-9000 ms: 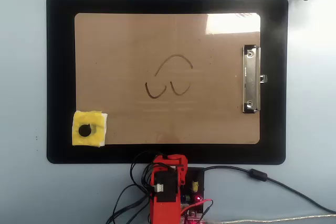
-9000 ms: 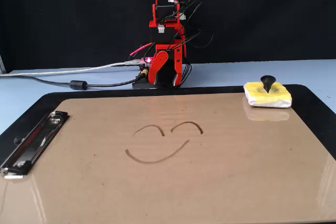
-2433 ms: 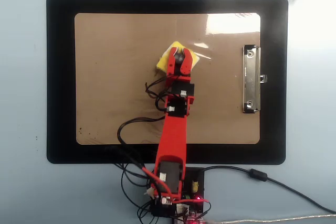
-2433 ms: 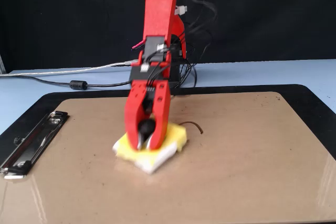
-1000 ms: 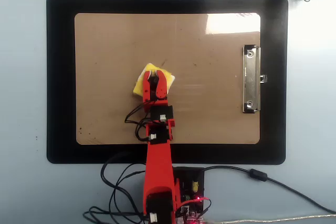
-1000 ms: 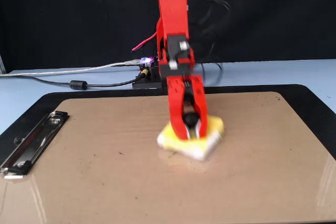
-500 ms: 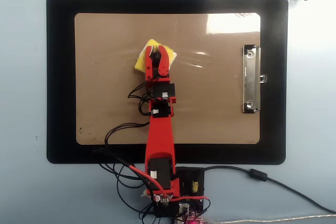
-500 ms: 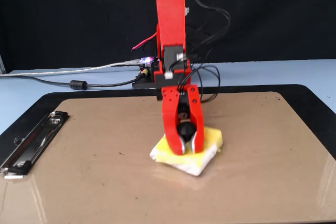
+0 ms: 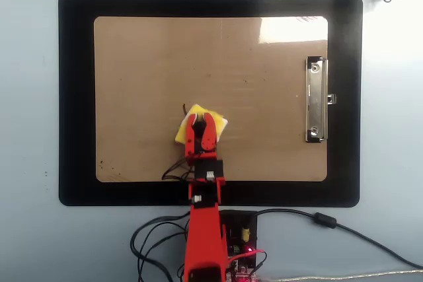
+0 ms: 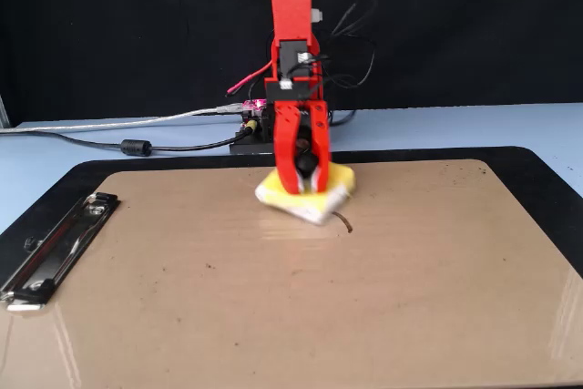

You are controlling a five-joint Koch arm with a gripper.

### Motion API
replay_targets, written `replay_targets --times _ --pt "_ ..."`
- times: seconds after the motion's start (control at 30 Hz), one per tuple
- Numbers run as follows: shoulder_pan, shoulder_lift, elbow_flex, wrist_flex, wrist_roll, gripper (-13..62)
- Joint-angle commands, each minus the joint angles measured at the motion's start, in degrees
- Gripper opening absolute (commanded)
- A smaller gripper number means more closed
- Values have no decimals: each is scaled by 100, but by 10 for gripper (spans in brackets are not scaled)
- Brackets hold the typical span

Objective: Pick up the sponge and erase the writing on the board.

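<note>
Wiping in progress: gripper (image 10: pixel 304 184) clamped on sponge (image 10: pixel 328 199) knob; keep pad flat, pass over remaining stroke (image 10: pixel 342 221) on board (image 10: pixel 410 298).

Pale blue tabletop (image 9: pixel 30 97), matte. Black backdrop (image 10: pixel 137 34) fills the rear in the fixed view. Large black mat (image 9: pixel 76 97) lies flat on the table. Bright glare patch from overhead light at the far right in the overhead view.

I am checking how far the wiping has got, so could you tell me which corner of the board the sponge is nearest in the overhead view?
The sponge, held in the gripper, sits nearest the bottom-left corner of the board, away from the clip end and close to the arm's base edge.
</note>
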Motion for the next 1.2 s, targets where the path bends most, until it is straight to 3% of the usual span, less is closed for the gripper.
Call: replay_targets --times 0.0,0.1,0.17,0.37,0.43,0.6,0.67,0.73,0.93,1.0,1.17 --pt "-378 -800 -598 -202 -18 -79" --pt "-756 -1608 -1415 -202 -26 -79" --pt "-747 -1380 -1072 -202 -18 -79" --pt "-729 1600 1635 -149 18 -79" --pt "-756 1362 1397 -167 26 -79" --pt "-765 -1195 -782 -220 9 -79" --pt "-747 -1556 -1266 -237 0 -79" --pt "-686 -1318 -1055 -272 9 -79" --pt "97 1617 1758 -703 18 -80" --pt "123 2145 2057 -677 18 -79" --pt "123 343 633 -738 9 -79"
